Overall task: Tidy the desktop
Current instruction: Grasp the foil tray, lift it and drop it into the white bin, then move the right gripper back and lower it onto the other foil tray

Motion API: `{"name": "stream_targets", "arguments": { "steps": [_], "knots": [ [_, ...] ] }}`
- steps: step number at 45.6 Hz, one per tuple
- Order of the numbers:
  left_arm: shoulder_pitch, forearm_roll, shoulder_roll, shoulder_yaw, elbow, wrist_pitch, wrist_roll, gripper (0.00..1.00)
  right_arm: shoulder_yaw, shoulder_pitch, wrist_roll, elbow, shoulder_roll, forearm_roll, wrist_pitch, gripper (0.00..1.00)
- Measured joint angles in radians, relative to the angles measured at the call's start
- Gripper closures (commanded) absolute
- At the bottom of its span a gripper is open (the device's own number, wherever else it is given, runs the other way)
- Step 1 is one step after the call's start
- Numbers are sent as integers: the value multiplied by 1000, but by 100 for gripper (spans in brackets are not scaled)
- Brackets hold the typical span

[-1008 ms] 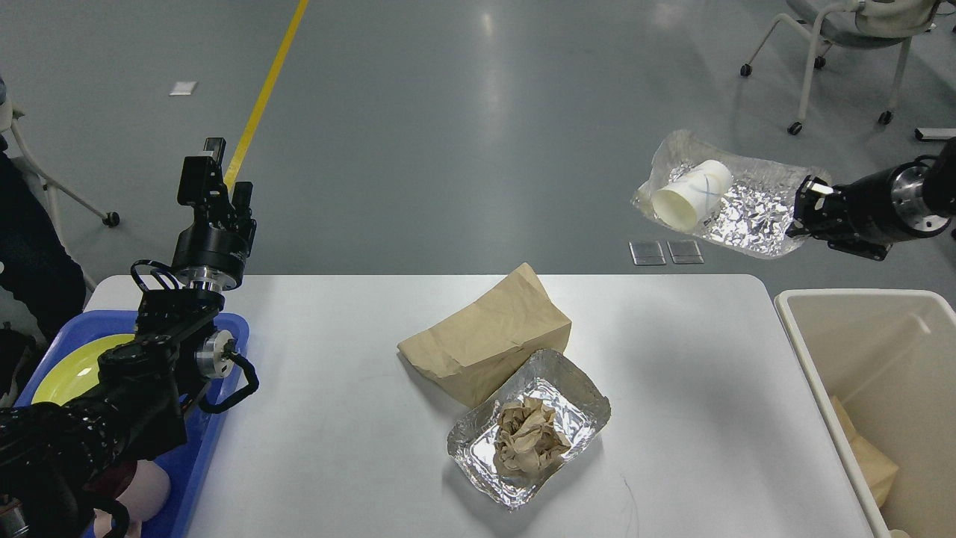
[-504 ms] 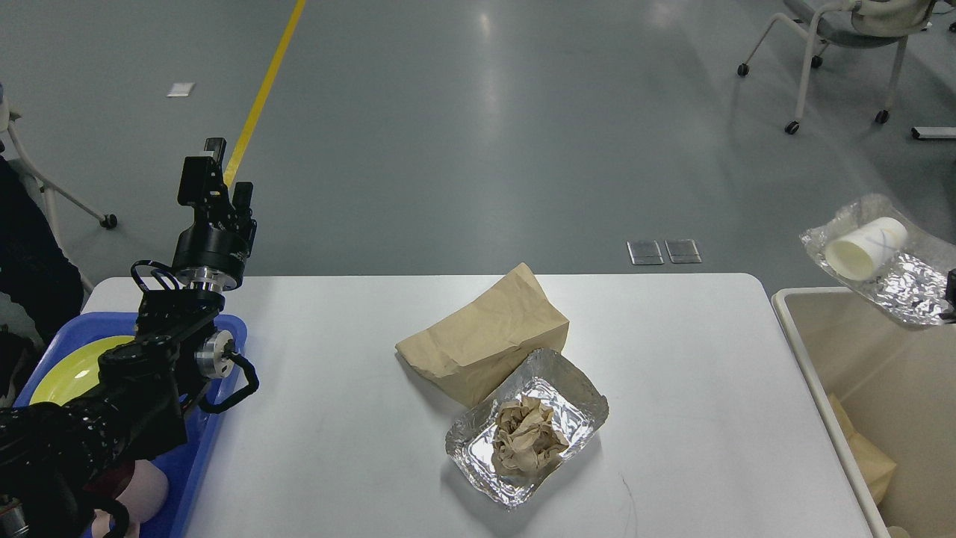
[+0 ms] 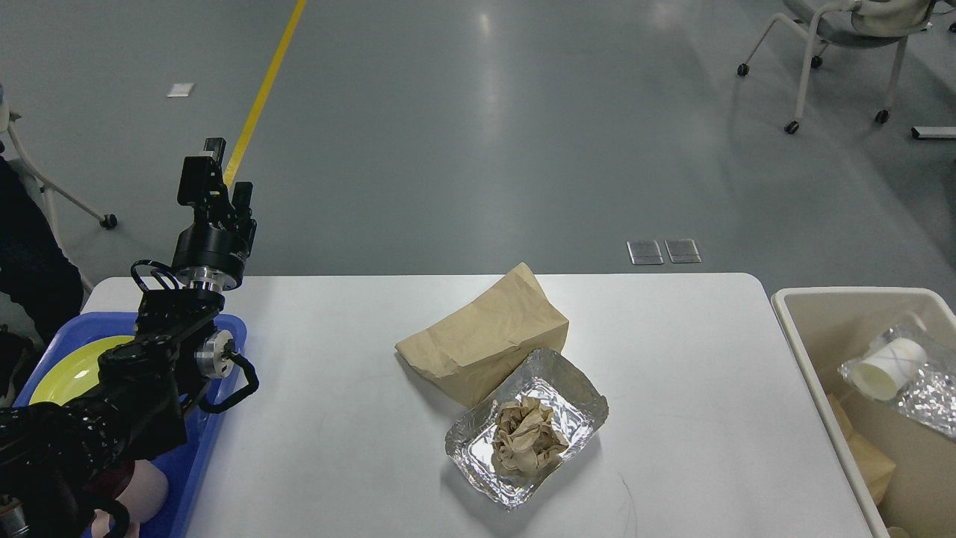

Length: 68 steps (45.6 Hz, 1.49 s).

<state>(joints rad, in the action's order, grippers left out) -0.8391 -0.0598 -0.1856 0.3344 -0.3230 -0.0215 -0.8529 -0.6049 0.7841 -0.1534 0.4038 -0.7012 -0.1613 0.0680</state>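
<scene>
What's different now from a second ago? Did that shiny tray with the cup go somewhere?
Yes. The foil tray with the white cup travelled right and down, from mid-air beyond the desktop into the beige bin. The right arm that carried it has let go and left the view. The left pincer, paper bag and second foil tray stayed put.

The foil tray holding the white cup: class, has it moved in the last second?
Yes. The foil tray with the cup travelled right and down, from beyond the desktop into the beige bin.

A glossy grey floor (image 3: 478, 134) carries a yellow line (image 3: 261, 104), with a wheeled chair (image 3: 844, 52) far right.
</scene>
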Motion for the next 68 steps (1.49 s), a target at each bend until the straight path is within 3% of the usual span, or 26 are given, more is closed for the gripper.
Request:
{"name": "stream_targets", "arguments": {
  "steps": [15, 26, 35, 45, 53, 62, 68],
  "knots": [
    [0, 0, 0, 0, -1, 0, 0, 3, 57, 11, 1, 14, 26, -3, -17, 0],
    [0, 0, 0, 0, 0, 0, 0, 3, 116, 212, 3, 40, 38, -3, -8, 0],
    [0, 0, 0, 0, 0, 0, 0, 3, 105, 383, 2, 108, 142, 10, -5, 0],
    [0, 0, 0, 0, 0, 0, 0, 3, -96, 585, -3, 210, 287, 13, 2, 0],
    [0, 0, 0, 0, 0, 0, 0, 3, -274, 763, -3, 394, 361, 12, 19, 0],
    [0, 0, 0, 0, 0, 0, 0, 3, -392, 1025, -4, 655, 389, 8, 120, 0],
    [0, 0, 0, 0, 0, 0, 0, 3, -416, 1169, -4, 754, 388, 4, 355, 0]
  ]
}}
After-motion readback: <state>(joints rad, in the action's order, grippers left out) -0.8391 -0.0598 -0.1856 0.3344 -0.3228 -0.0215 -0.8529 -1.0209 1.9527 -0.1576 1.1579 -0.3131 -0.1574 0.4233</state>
